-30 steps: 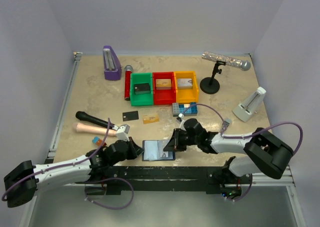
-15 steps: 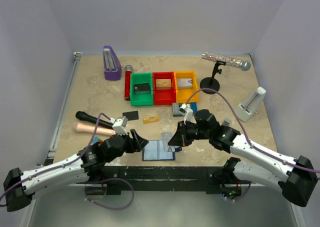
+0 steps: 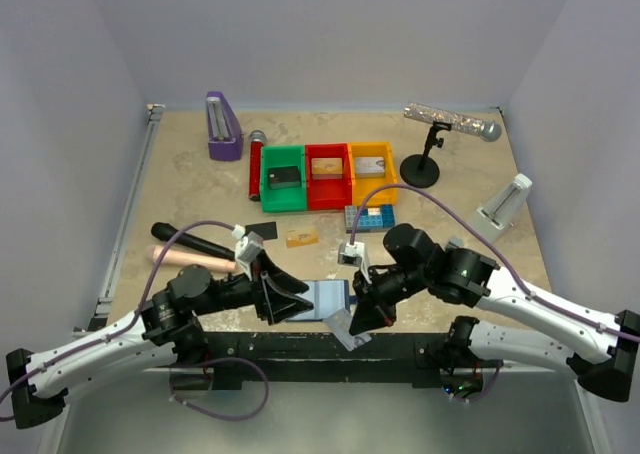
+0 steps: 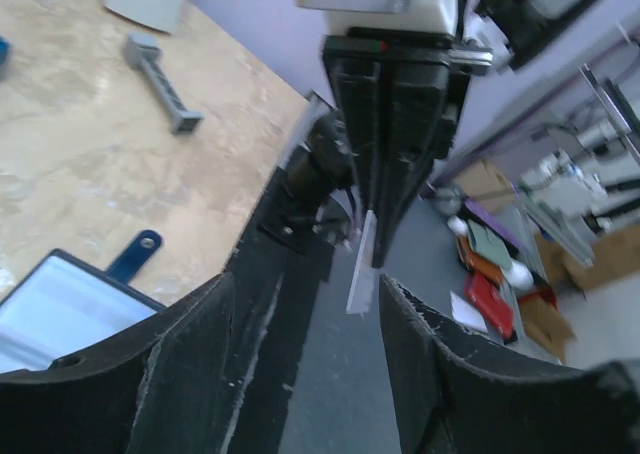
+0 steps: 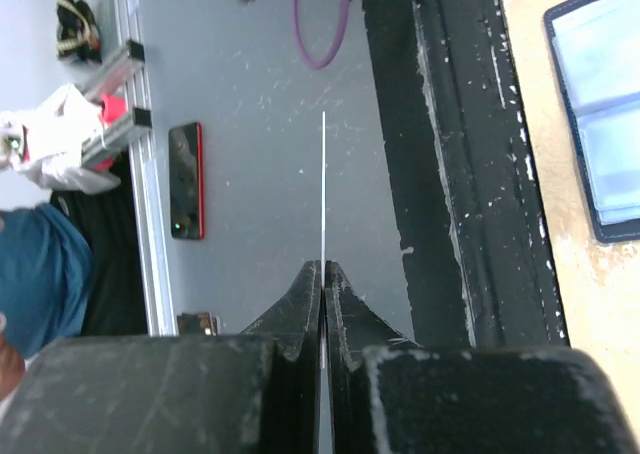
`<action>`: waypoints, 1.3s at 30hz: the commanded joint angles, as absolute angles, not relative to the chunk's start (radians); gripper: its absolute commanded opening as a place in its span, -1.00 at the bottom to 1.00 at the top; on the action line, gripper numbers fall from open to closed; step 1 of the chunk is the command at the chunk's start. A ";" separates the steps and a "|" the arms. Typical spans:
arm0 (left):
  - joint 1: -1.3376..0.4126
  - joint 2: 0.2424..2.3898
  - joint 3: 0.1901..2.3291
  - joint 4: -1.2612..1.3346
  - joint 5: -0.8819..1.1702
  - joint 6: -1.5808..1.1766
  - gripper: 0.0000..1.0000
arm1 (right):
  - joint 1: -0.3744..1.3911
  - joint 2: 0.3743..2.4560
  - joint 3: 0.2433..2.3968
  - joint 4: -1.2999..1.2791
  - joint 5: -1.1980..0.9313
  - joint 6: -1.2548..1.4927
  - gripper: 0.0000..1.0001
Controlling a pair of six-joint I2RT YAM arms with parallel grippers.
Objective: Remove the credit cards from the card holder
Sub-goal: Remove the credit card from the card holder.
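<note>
I'm pinching a grey card (image 3: 342, 330) in my right hand (image 3: 358, 317), now lifted off the holder (image 3: 328, 296). My left hand (image 3: 287, 304) is now gaping open beside it.

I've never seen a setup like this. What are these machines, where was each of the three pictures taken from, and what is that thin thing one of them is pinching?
These are two robot arms bolted at the near edge of a table, each ending in a two-finger gripper. The wide picture looks down from above and behind them. The other two come from a camera on each wrist, with that arm's own dark fingers at the bottom. On the table lies an open navy card holder, with a black card and a gold card beyond it, plus coloured bins. The right gripper is shut on a silvery card, seen edge-on as a thin line in its own wrist picture. The left gripper stands open beside the holder, holding nothing.
</note>
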State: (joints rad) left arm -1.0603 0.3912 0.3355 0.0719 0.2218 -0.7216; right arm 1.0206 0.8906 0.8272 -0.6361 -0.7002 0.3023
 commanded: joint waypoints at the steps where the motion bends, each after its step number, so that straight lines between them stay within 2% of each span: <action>1: -1.058 0.526 0.437 0.152 0.521 -0.658 0.22 | 1.072 0.946 0.925 -0.736 -0.687 0.224 -1.00; 9: -1.062 0.635 0.445 0.187 0.578 -0.692 0.10 | 1.155 1.014 0.986 -0.739 -0.631 0.229 -1.00; 21: -1.078 0.713 0.426 0.255 0.637 -0.730 -0.13 | 1.174 1.060 1.042 -0.742 -0.612 0.219 -1.00; 26: -1.081 0.719 0.419 0.276 0.653 -0.735 -0.50 | 1.178 1.075 1.055 -0.746 -0.612 0.213 -1.00; 30: -1.081 0.716 0.410 0.288 0.660 -0.733 -1.00 | 1.177 1.081 1.061 -0.747 -0.612 0.213 -1.00; 31: -1.081 0.709 0.405 0.293 0.655 -0.733 -1.00 | 1.178 1.081 1.063 -0.747 -0.606 0.215 -1.00; 32: -1.081 0.700 0.399 0.302 0.650 -0.733 -1.00 | 1.178 1.081 1.062 -0.746 -0.600 0.218 -0.81; 34: -1.081 0.667 0.377 0.310 0.629 -0.729 -1.00 | 1.177 1.039 1.048 -0.741 -0.551 0.228 -0.24; 35: -1.081 0.649 0.365 0.308 0.608 -0.726 -1.00 | 1.174 0.988 1.016 -0.698 -0.479 0.254 -0.10; 37: -1.080 0.600 0.335 0.313 0.560 -0.732 -1.00 | 1.140 0.877 0.942 -0.612 -0.401 0.308 0.10; 39: -1.078 0.537 0.298 0.310 0.473 -0.742 -1.00 | 1.054 0.775 0.879 -0.574 -0.339 0.372 0.13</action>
State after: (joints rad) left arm -1.0760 0.6273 0.3481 0.2535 0.5991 -0.7250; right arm 1.1534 0.9665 0.9600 -0.6910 -0.5041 0.2684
